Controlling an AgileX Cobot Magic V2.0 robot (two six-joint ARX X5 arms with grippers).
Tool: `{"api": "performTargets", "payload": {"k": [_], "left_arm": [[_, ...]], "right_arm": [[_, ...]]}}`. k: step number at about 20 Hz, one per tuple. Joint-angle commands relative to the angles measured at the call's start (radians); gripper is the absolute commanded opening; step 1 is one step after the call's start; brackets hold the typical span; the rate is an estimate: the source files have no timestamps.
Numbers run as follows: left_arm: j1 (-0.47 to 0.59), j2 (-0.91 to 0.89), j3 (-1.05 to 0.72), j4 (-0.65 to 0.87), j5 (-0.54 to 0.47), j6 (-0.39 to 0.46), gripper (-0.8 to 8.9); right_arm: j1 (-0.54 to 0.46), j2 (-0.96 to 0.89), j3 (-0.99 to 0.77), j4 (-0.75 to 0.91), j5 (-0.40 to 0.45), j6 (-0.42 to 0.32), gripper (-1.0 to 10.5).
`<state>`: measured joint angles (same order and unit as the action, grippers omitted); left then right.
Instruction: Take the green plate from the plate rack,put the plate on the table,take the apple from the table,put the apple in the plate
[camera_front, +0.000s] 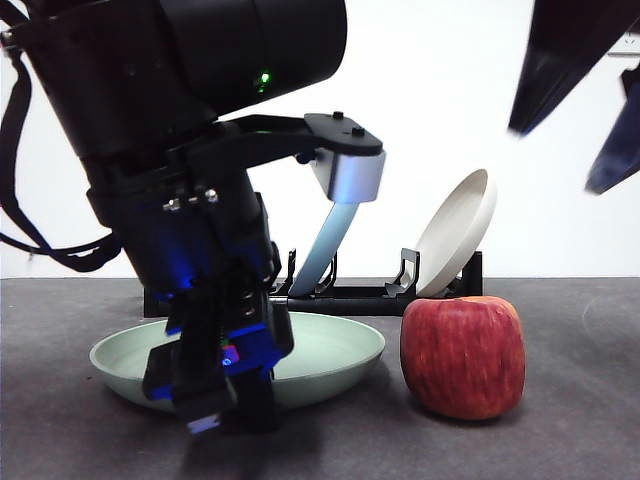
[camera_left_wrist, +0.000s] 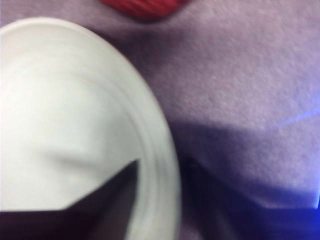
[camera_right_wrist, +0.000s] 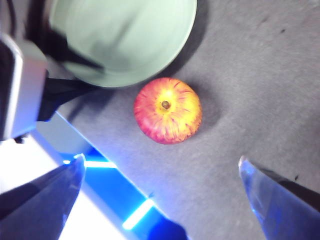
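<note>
The green plate (camera_front: 330, 350) lies flat on the worktop (camera_front: 560, 440), out of the plate rack (camera_front: 360, 297), left gripper (camera_front: 215, 400) at its rim, finger state unclear; the apple (camera_front: 463, 355) waits beside it, ungrasped; right gripper (camera_right_wrist: 160, 200) hovers above, fingers apart.

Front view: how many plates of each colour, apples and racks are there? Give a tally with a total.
Green plate, flat on the table: 1
Light blue plate, upright in the plate rack: 1
Cream-beige plate, leaning in the rack: 1
Apple: 1
Plate rack: 1
Total: 5
</note>
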<state>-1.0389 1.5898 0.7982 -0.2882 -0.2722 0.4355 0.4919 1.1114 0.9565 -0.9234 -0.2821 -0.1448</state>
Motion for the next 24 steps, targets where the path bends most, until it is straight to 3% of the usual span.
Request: {"api": "performTargets", "payload": {"k": [1,7,13,19,21,24], "left_arm": [[-0.006,0.015,-0.016,-0.023,0.037,-0.017,3.86],[-0.007,-0.105,0.082,-0.169,0.038,-0.085,3.86],[-0.008,-0.282,0.312,-0.439,0.039,-0.199,3.85],[-0.008,-0.399,0.528,-0.559,0.039,-0.277,3.85],[-0.008,-0.42,0.576,-0.586,0.038,-0.28,3.84],[-0.006,-0.433,0.616,-0.631,0.037,-0.279,3.82]], "right_arm": [[0.045,0.043,0.003,0.037,0.029,0.014,6.6],[0.1,0.192,0.003,0.102,0.081,0.02,6.7],[0.113,0.34,0.002,0.179,0.079,0.023,6.7],[0.132,0.468,0.002,0.223,0.082,0.043,6.3],[0.139,0.483,0.002,0.238,0.08,0.057,4.0],[0.14,0.483,0.002,0.236,0.078,0.065,-0.2]]}}
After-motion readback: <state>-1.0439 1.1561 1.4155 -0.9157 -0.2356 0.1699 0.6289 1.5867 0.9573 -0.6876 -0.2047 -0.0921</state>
